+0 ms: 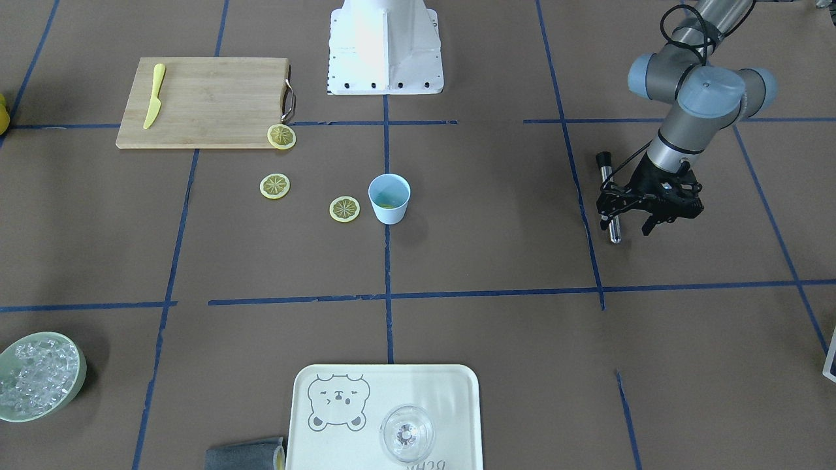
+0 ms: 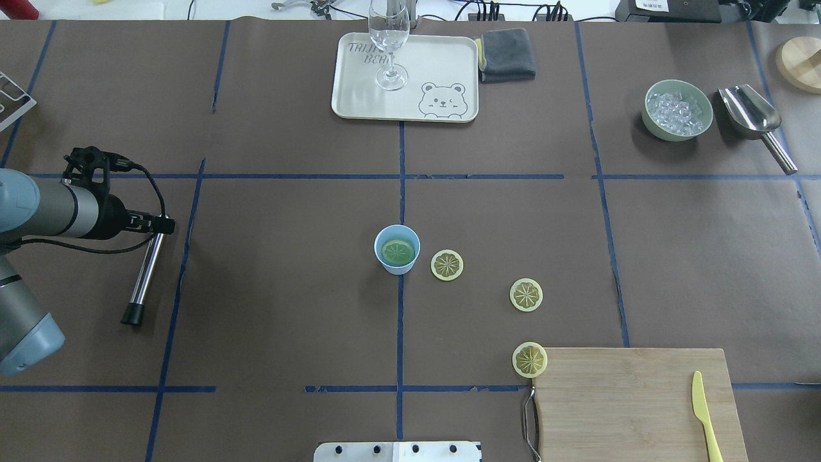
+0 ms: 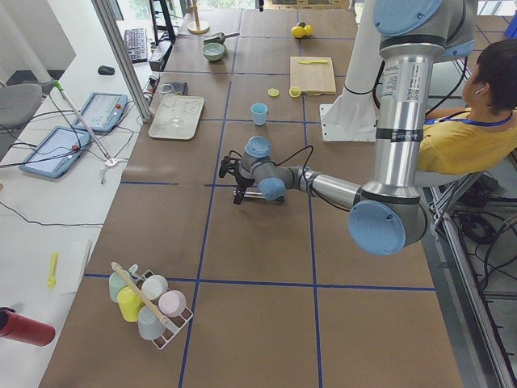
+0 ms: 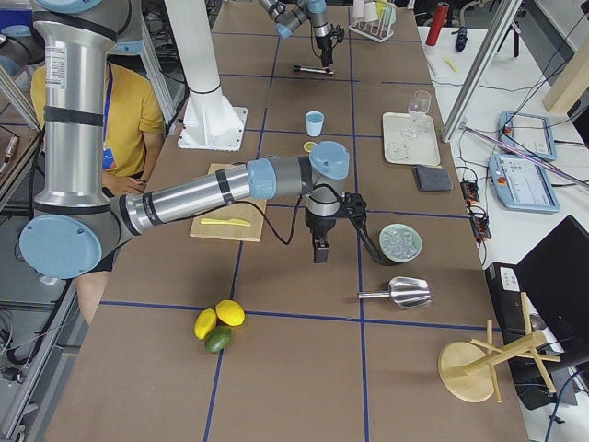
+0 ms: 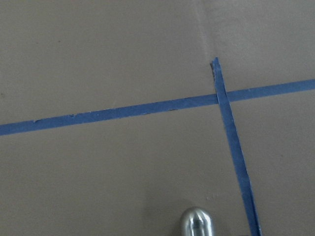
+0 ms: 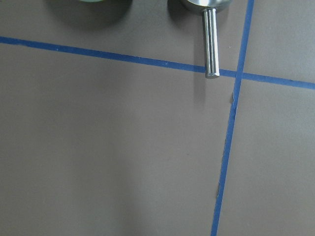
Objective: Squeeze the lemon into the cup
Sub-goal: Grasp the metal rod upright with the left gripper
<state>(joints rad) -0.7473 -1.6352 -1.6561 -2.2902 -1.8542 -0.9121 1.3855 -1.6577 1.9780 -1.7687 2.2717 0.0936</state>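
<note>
The pale blue cup (image 2: 397, 249) stands upright at the table's middle, also in the front view (image 1: 389, 199), with a lemon slice (image 2: 397, 252) lying inside it. Three lemon slices lie flat on the table beside it (image 2: 447, 265), (image 2: 526, 294), (image 2: 530, 359). My left gripper (image 2: 160, 226) is far to the cup's left, low over the table, shut on a metal rod with a black end (image 2: 144, 276); the rod's tip shows in the left wrist view (image 5: 196, 223). My right gripper (image 4: 320, 249) shows only in the right side view, near the ice bowl; I cannot tell its state.
A wooden cutting board (image 2: 632, 404) with a yellow knife (image 2: 705, 417) lies near right. A tray (image 2: 359, 96) with a clear glass (image 2: 389, 45), a grey cloth (image 2: 507, 54), a green bowl of ice (image 2: 678, 109) and a metal scoop (image 2: 757, 119) stand at the far side.
</note>
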